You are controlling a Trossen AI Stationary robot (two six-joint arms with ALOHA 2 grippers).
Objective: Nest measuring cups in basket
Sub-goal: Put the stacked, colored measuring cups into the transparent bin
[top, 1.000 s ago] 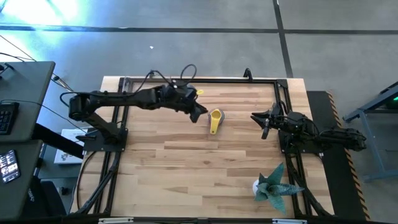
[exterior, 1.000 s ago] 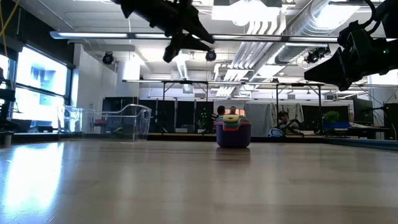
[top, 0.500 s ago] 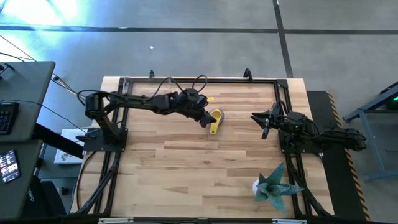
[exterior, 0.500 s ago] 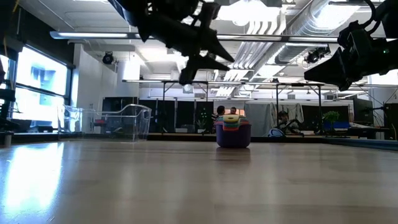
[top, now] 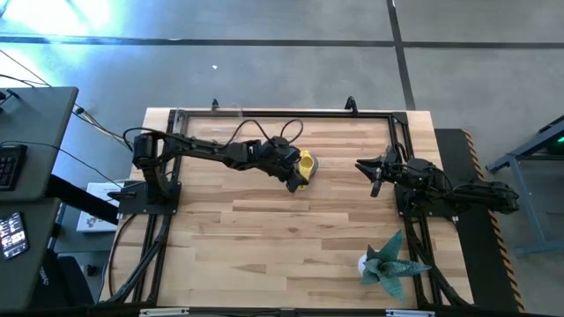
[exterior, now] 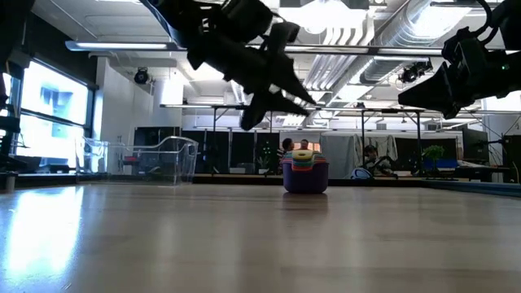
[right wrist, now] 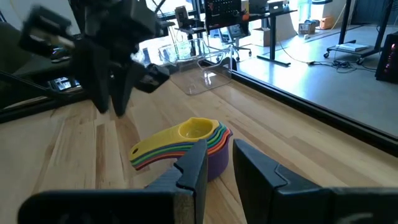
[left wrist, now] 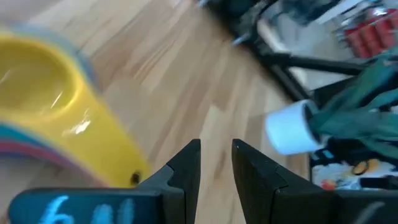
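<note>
The measuring cups [top: 306, 164] stand nested in one stack on the table's middle, purple at the bottom [exterior: 305, 177] and yellow on top [right wrist: 194, 130]. Their handles fan out toward the near edge. My left gripper [top: 291, 173] hovers part open just left of the stack and above it [exterior: 273, 102], with the yellow cup [left wrist: 43, 99] beside its fingers [left wrist: 186, 165]. The clear basket [exterior: 155, 159] rests on its base at the table's far left [right wrist: 202, 68]. My right gripper [top: 374, 174] waits part open near the right edge, raised off the table.
A teal spiky plant figure in a white pot [top: 388, 260] stands near the near right corner [left wrist: 348, 106]. A black frame [top: 264, 113] runs round the tabletop. Bare wood lies between the stack and the basket.
My left gripper has reached toward the table's right and come down, from above and left of the stack until it is close beside the cups. The cups, the basket and my right arm have kept still.
</note>
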